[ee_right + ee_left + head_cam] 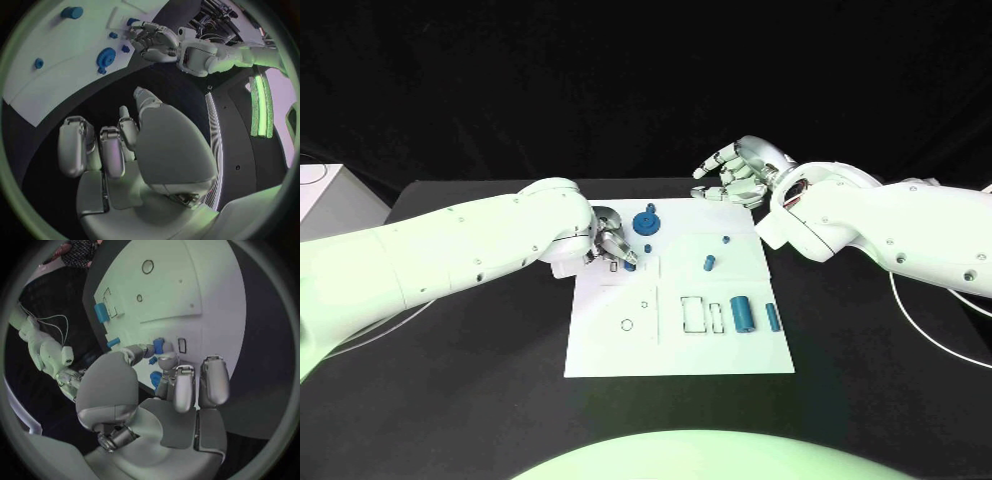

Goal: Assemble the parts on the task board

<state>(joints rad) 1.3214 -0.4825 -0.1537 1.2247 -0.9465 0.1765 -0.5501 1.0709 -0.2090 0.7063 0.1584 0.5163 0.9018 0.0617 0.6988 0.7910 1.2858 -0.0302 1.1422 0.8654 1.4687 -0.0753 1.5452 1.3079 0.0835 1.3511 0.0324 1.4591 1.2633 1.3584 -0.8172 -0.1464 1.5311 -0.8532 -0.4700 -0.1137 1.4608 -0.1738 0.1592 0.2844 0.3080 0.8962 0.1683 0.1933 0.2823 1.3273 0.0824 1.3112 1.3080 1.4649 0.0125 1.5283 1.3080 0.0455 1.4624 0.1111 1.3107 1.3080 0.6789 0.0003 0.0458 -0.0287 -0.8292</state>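
Observation:
The white task board lies mid-table. My left hand hovers low over its near-left upper area, thumb and a finger pinching a small blue part beside a rectangular slot. Another blue piece shows to the right of its fingers. A blue gear stands just beyond that hand. My right hand hangs above the board's far edge, fingers apart and loosely curled, holding nothing. Two blue cylinders lie at the board's right, and a small blue peg sits mid-board.
The black table surrounds the board on all sides. A white box stands at the far left edge. A white cable loops on the table at the right.

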